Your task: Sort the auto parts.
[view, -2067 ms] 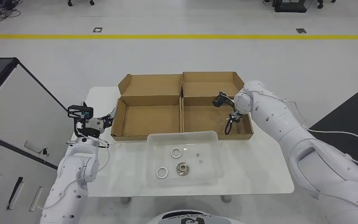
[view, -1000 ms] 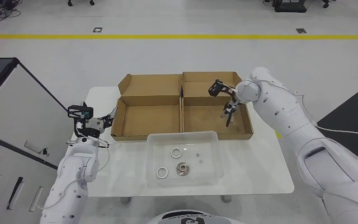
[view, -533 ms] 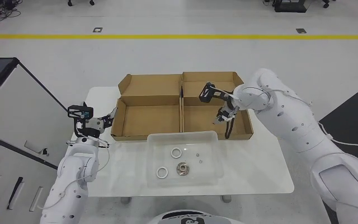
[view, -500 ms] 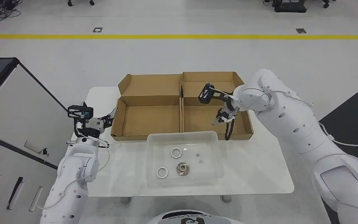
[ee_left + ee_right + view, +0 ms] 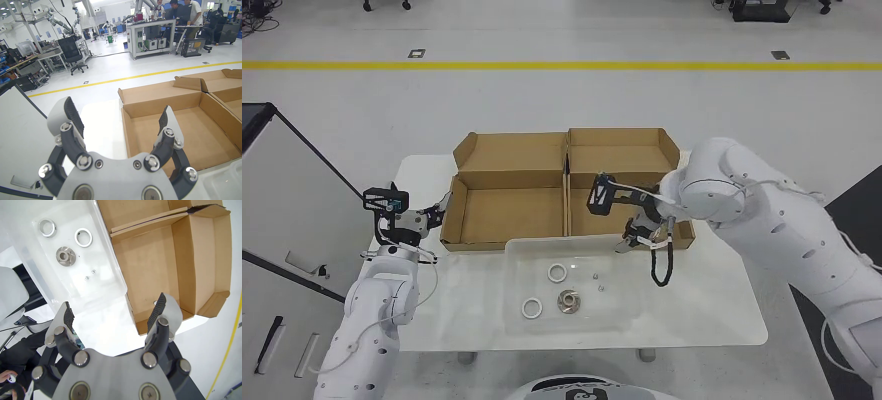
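Right wrist view: right gripper [image 5: 114,302] wide open, holding nothing; 2 rings [image 5: 83,237], 1 hub [image 5: 65,256] and 2 nuts [image 5: 93,271] lie in the clear tray [image 5: 115,262]; best, I think, to drop straight over 1 nut, then pinch slowly.

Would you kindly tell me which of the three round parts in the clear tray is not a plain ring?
The flanged hub: a wide disc with a raised central collar, whereas one ring and the other ring are bare hoops.
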You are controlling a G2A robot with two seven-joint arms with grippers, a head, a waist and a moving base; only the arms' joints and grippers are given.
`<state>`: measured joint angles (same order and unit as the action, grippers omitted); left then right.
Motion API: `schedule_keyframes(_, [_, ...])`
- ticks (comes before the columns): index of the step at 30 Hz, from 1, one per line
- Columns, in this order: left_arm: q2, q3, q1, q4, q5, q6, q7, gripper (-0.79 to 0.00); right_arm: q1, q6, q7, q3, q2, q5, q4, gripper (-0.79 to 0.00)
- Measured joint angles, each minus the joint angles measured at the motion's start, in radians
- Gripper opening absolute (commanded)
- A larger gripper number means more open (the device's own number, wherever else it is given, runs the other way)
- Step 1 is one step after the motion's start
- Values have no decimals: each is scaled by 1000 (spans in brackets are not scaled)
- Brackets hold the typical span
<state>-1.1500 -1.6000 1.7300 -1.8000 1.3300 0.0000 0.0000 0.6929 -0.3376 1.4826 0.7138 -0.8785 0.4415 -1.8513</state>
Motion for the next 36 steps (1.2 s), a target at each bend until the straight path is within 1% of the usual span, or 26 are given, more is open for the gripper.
schedule_keyframes(9, [0, 0, 0, 0, 0, 0, 0, 0, 2, -1, -1, -1, 0, 3, -2, 0])
schedule_keyframes(12, [0, 0, 0, 0, 0, 0, 0, 0, 13, -13, -13, -25, 1, 50, -36, 0])
schedule_keyframes(15, [0, 0, 0, 0, 0, 0, 0, 0, -1, -16, -16, -77, 3, 71, -83, 0])
schedule_keyframes(18, [0, 0, 0, 0, 0, 0, 0, 0, -41, -15, -15, -151, 4, 61, -117, 0])
schedule_keyframes(27, [0, 0, 0, 0, 0, 0, 0, 0, -226, -34, -34, -384, 0, -18, -125, 0])
schedule_keyframes(28, [0, 0, 0, 0, 0, 0, 0, 0, -242, -37, -37, -405, -2, -23, -121, -62])
schedule_keyframes(30, [0, 0, 0, 0, 0, 0, 0, 0, -269, -48, -48, -446, -8, -38, -105, -86])
schedule_keyframes(33, [0, 0, 0, 0, 0, 0, 0, 0, -289, -61, -61, -491, -18, -54, -78, -179])
schedule_keyframes(36, [0, 0, 0, 0, 0, 0, 0, 0, -294, -71, -72, -517, -29, -71, -55, -200])
